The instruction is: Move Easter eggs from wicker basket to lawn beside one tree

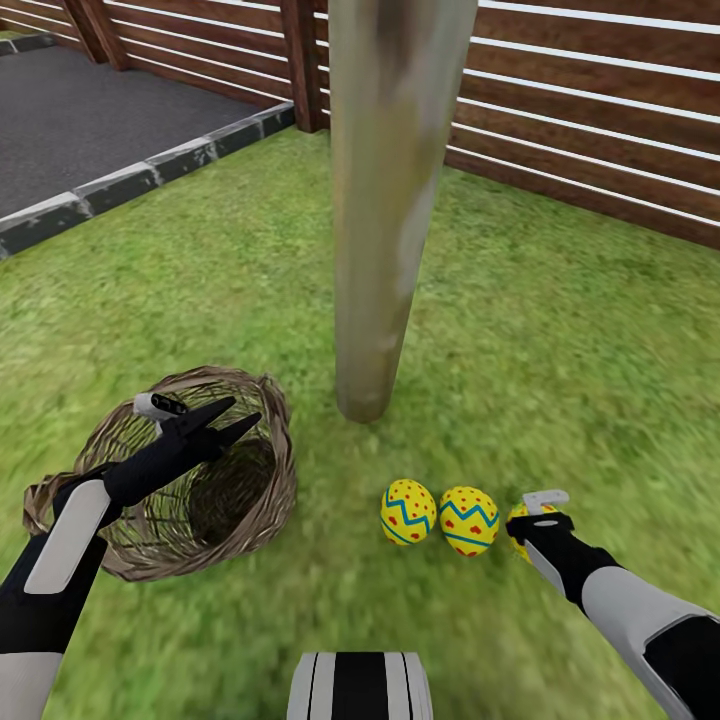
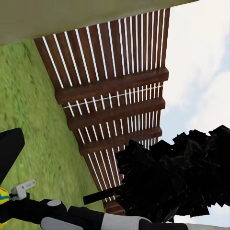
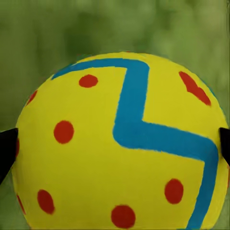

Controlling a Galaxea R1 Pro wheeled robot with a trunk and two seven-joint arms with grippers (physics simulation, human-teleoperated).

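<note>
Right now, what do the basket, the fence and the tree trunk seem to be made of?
The wicker basket looks like woven brown twigs, matte, with an open weave you can see grass through. The fence looks like dark reddish-brown wooden slats with pale gaps between them, though in a render it could be painted. The tree trunk shows smooth, mottled grey-green bark.

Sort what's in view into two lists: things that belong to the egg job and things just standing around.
Job: three Easter eggs, two lying on the lawn at and, the third between the right gripper's fingers; wicker basket; tree.

Just around: wooden fence; asphalt driveway; stone kerb; dark bush.
</note>
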